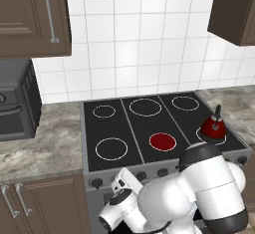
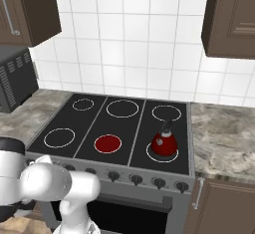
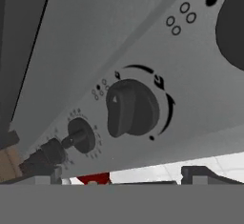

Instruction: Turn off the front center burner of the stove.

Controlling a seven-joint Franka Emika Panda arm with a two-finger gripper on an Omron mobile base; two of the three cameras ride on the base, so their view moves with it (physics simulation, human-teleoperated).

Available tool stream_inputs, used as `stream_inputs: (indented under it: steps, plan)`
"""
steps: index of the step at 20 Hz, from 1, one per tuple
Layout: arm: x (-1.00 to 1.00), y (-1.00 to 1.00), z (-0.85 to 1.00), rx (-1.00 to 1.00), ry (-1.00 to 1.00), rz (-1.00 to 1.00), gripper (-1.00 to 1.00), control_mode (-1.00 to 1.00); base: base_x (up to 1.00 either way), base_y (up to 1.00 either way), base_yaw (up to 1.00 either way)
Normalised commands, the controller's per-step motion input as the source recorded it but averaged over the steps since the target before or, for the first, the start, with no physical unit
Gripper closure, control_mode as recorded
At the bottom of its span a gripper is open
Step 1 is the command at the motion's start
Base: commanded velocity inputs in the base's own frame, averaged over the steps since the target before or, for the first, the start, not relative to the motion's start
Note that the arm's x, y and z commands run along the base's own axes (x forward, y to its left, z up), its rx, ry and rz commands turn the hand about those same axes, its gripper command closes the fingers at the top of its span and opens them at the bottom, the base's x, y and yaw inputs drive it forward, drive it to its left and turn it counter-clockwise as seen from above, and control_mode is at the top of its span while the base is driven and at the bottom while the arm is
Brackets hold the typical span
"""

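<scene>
Jaws spread wide, nothing pinched. Dark knob at centre of hand view, dead ahead on the stove front; front center burner glowing red.

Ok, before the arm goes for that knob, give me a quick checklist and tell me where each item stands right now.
1. Front center burner needs turning off: ok, it shows as a solid red disc on the stove, so it appears to be on.
2. Gripper open and empty: ok, the jaws stand wide with nothing between them.
3. A knob centred ahead of the hand: ok, it sits near the middle of the hand view, not yet touched.
4. That knob belongs to the front center burner: cannot tell from the markings beside it.
5. Red kettle clear of the knobs: ok, it stands on the front right burner, up on the glass.
</scene>
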Motion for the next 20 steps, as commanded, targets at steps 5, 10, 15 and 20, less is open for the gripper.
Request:
stream_inputs:
  steps: [5, 10, 15, 20]
  plan:
    - [0.14, 0.00, -0.14, -0.13, -0.02, 0.00, -1.00, -1.00, 0.00, 0.00, 0.00]
    - [0.00, 0.00, -0.28, -0.12, -0.10, 0.00, -1.00, -1.00, 0.00, 0.00, 0.00]
    - [0.00, 0.00, -0.12, -0.06, -0.08, 0.00, -1.00, -1.00, 0.00, 0.00, 0.00]
    - [0.00, 0.03, 0.00, -0.04, -0.08, 0.02, -1.00, -1.00, 0.00, 0.00, 0.00]
